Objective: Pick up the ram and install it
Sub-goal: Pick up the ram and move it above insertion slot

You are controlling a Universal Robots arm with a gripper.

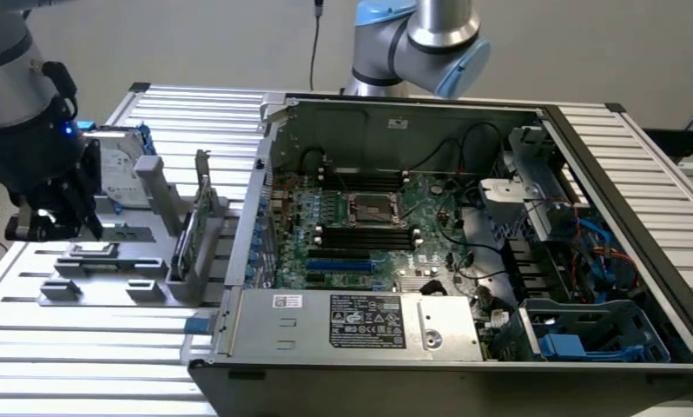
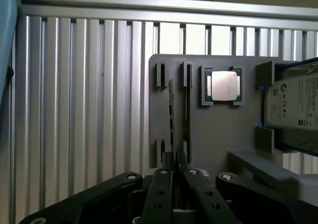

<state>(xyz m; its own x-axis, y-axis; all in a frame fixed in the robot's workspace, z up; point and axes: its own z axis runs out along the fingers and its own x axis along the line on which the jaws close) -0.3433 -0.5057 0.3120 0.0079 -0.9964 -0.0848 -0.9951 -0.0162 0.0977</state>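
A table (image 1: 92, 347) of ribbed aluminium slats carries everything, its grooves running straight and bright. On the exterior view's right sits an open steel case (image 1: 381, 122), boxy and sharp-rimmed, with a green motherboard (image 1: 359, 217) and long black slots (image 1: 364, 236) lying unobstructed from above among loose cables. At the exterior view's left, the dark arm (image 1: 23, 104) hangs over a flat, matt grey holder (image 2: 218, 129) with square edges and small upright posts; bare slats lie around the holder's near and left sides. A silver hard drive (image 2: 293, 105) and a square metal-capped processor (image 2: 224, 86) rest in the holder. The ram (image 2: 171, 117), a thin dark stick seen edge-on, reaches straight out from the gripper (image 2: 174, 157) over the holder, between two rows of posts. The black fingers (image 2: 182, 162) are pressed in on it, pinching its end from both flat sides. Whether it touches the holder cannot be told.
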